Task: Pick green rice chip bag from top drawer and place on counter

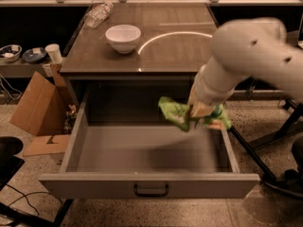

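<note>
jaws over top drawer [94, 186], bowl [122, 37] and bottle [98, 14] left on counter [175, 53]

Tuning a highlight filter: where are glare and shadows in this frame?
Camera view: a pale curved glare arc lies on the counter; the gripper, holding the green rice chip bag above the top drawer, casts a soft shadow on its floor.

Crumpled green rice chip bag [176, 114] in jaws above open top drawer [94, 186].
</note>
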`<state>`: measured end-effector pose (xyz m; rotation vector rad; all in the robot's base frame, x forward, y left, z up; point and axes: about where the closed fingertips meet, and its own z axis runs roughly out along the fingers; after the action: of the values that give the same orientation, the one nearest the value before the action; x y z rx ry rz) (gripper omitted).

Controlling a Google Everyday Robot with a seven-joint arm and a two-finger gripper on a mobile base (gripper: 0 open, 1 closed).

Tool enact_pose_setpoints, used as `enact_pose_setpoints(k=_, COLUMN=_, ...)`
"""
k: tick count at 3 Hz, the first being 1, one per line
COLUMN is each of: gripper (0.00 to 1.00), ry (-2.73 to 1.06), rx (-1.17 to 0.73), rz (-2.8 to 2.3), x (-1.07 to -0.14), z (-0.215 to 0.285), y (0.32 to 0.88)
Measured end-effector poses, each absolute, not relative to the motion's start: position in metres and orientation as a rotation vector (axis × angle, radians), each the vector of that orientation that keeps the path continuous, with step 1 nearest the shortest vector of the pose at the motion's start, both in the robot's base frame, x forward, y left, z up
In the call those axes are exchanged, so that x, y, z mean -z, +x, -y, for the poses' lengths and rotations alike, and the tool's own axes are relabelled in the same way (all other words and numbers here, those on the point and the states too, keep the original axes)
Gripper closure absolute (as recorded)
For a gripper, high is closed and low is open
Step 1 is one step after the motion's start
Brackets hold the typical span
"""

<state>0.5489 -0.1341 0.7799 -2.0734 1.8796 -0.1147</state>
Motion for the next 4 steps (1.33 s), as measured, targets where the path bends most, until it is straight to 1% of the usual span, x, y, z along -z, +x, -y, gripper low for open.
enact_pose_setpoints(k=1, gripper=1.0, ry=-2.086, rx=0.261, rz=-1.864, x=-0.876, z=0.144, y=0.56)
enact_pose_setpoints(k=2, gripper=1.0, ry=-2.152, rx=0.404, rz=-1.861, x=-0.94, z=0.164, y=0.582)
enact_pose_setpoints(k=3, gripper=1.0, ry=-2.17, rx=0.522, rz=-1.83, x=-0.988, z=0.187, y=0.614)
enact_pose_setpoints(k=4, gripper=1.0, ry=-2.142, rx=0.575, rz=-1.745, x=-1.013, z=0.193, y=0.659)
